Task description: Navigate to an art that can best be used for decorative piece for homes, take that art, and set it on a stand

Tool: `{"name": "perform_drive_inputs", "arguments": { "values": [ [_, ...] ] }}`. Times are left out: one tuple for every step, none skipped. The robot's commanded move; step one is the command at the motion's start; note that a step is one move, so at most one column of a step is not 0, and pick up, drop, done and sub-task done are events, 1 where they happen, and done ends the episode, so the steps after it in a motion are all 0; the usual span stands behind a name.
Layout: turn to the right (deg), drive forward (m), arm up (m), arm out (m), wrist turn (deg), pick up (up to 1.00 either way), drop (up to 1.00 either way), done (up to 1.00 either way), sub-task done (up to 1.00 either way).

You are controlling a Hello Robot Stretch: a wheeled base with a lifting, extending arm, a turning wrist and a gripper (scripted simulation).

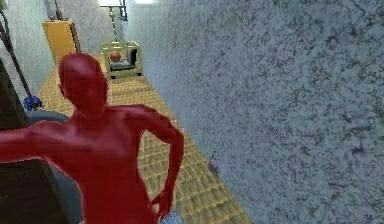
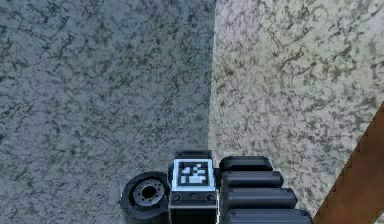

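Note:
A glossy red human figure (image 1: 95, 140), with a round head and bent arms, stands very close at the forward view's lower left. In the arm side view the dark arm (image 2: 245, 190) lies low at the bottom edge with a white marked square (image 2: 193, 173) on it. Left of that square sits the gripper's dark round body (image 2: 148, 193), set against a grey speckled wall. Its far end is not made out, so I cannot tell whether it holds anything.
A grey speckled wall (image 1: 290, 100) runs along the forward view's right, beside a strip of wooden floor (image 1: 200, 190). At the far end stand an armchair (image 1: 124, 60), a floor lamp (image 1: 112, 10) and an orange cabinet (image 1: 62, 40). A brown wooden edge (image 2: 355, 185) crosses the arm side view's lower right.

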Motion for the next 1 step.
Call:
{"name": "perform_drive_inputs", "arguments": {
  "values": [
    [0.0,0.0,0.0,0.22,0.0,0.0,0.0,0.0,0.0]
  ]
}}
